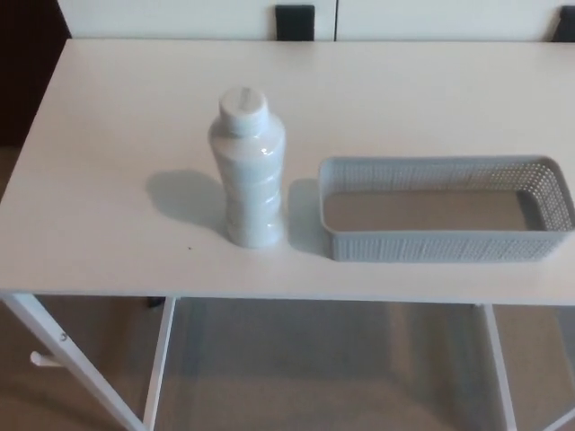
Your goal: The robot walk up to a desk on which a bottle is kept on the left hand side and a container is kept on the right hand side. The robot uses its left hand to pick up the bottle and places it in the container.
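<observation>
Head view: one upright bottle [247, 171] beside one container [446, 244]; no robot hand visible.

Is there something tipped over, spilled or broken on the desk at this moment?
Nothing stands out. The bottle stands upright with its cap on, left of the basket, which sits flat and empty. The desk shows no spill. Neither hand is in view.

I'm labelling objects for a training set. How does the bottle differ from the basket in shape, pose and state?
The bottle is tall, narrow and rounded, standing upright; the basket is low, long and rectangular. The bottle is closed with a cap, while the basket is open-topped and looks empty. The bottle's wall is smooth and glossy; the basket's wall is perforated mesh. Both are pale grey-white and rest apart on the white desk.
</observation>
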Controlling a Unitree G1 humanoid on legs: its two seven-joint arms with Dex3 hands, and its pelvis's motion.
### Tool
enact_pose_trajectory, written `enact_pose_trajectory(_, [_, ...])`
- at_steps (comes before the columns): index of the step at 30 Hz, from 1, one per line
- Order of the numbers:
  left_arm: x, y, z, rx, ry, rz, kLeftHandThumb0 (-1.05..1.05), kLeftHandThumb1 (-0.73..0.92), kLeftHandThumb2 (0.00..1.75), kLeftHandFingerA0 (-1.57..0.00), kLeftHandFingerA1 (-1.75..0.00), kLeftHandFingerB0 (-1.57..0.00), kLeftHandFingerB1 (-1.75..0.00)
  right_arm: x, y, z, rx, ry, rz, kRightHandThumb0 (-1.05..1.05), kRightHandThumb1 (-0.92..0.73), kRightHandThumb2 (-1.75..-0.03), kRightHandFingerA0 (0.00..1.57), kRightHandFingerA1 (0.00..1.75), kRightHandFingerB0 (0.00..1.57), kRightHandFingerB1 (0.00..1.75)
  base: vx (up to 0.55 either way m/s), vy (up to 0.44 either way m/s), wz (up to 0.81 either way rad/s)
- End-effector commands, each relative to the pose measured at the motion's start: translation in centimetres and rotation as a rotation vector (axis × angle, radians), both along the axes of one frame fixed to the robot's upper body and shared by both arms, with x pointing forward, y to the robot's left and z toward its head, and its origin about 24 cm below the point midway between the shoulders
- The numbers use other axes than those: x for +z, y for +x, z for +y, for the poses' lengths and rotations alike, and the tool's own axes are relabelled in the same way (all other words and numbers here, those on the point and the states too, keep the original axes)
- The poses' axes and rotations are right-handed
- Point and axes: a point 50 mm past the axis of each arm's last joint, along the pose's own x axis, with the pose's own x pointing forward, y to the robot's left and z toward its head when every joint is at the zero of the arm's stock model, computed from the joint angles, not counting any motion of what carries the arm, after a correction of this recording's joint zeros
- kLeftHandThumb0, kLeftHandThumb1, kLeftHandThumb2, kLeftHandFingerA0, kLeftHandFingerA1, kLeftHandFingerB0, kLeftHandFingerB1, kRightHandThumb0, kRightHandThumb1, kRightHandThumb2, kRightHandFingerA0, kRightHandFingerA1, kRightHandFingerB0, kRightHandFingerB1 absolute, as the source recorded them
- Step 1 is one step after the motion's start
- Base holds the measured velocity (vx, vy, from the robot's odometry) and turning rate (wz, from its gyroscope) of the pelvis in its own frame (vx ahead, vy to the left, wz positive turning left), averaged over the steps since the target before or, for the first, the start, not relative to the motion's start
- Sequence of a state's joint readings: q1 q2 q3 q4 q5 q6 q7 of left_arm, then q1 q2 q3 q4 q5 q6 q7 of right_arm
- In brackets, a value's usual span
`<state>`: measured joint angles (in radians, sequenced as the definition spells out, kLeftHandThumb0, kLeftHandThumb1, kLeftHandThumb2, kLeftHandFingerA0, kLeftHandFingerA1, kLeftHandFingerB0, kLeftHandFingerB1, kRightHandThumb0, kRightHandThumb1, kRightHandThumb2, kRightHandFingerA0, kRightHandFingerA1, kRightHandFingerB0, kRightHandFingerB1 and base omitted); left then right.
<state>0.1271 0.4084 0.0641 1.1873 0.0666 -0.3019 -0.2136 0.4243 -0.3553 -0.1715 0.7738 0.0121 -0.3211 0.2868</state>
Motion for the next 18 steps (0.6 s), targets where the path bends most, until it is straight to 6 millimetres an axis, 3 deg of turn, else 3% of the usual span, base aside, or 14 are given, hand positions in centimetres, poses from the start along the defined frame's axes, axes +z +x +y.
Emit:
enact_pose_trajectory(1, [0.43,0.43,0.57,-0.012,0.017,-0.003,-0.44,0.42,0.81,-0.24,-0.5,-0.23,-0.47,0.01,0.07,-0.03,-0.022,0.008,0.005,-0.4,-0.7,-0.7,0.21,0.42,0.19,0.38,0.03,0.353,-0.1])
enact_pose_trajectory(5, [0.48,0.6,0.58,-0.03,0.023,0.0,-0.48,0.43,0.81,-0.25,-0.5,-0.24,-0.47,-0.18,0.15,-0.08,-0.028,0.012,0.006,-0.41,-0.69,-0.7,0.21,0.42,0.19,0.38,0.04,0.254,0.04])
enact_pose_trajectory(18, [0.48,1.09,0.61,-0.046,0.038,0.013,-0.52,0.44,0.8,-0.28,-0.5,-0.26,-0.46,-0.15,0.54,0.09,-0.012,0.007,0.001,-0.4,-0.7,-0.71,0.23,0.42,0.2,0.38,0.05,-0.037,0.08])
